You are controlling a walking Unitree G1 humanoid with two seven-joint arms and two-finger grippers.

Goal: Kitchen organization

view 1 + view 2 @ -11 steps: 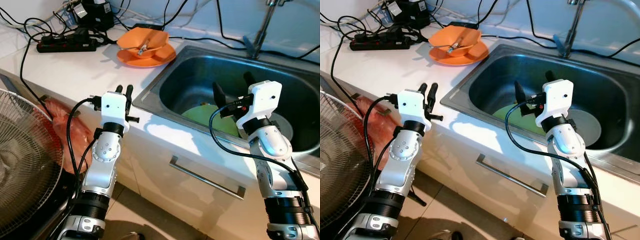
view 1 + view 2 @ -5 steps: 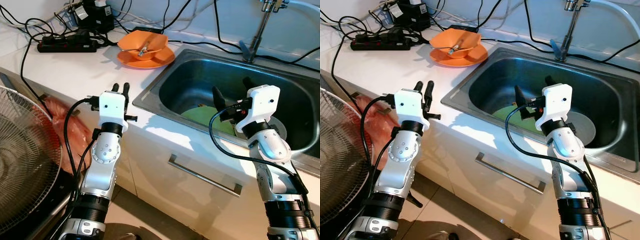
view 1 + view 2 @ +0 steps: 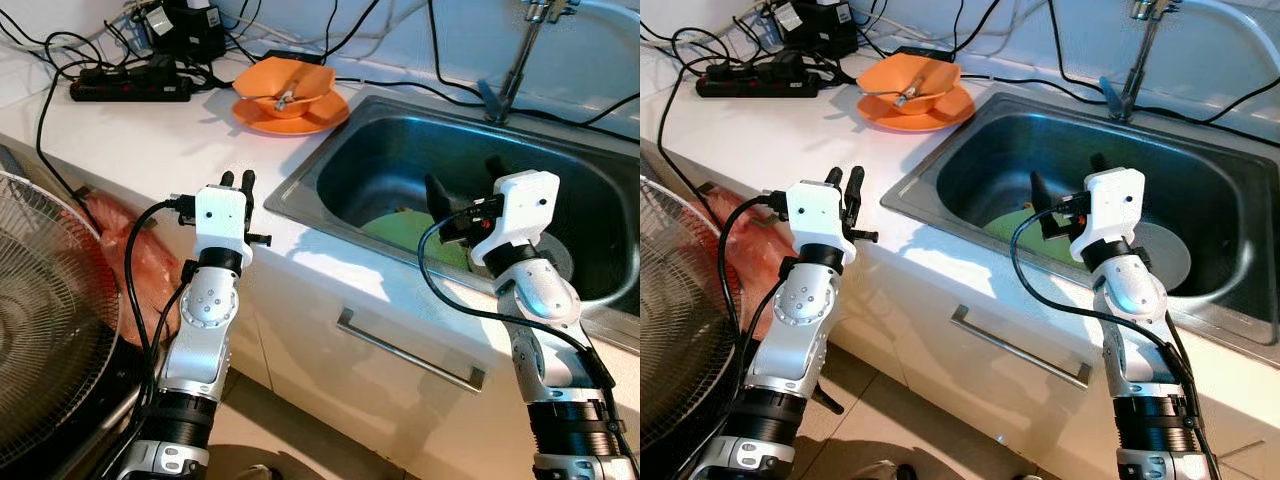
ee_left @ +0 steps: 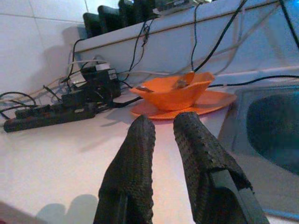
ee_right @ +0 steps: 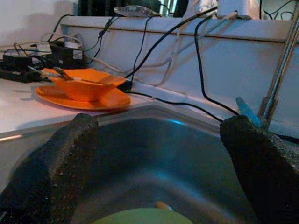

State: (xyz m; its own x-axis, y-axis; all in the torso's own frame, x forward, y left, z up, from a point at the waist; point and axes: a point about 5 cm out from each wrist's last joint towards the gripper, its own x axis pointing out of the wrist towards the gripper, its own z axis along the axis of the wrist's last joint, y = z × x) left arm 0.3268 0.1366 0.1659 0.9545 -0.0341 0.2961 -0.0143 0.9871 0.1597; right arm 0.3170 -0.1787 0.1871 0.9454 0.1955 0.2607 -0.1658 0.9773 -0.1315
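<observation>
Left eye view: right end effector (image 3: pixel 462 192) spread above sink (image 3: pixel 400 150).

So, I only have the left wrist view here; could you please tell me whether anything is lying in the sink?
Observer: Yes, a green plate lies on the bottom of the sink.
Operator: Thank you. Where is the right tool?
Observer: The right tool hangs open over the sink, above that green plate.
Operator: Is there anything else in there?
Observer: A grey plate lies beside the green one, partly hidden behind the right arm.
</observation>
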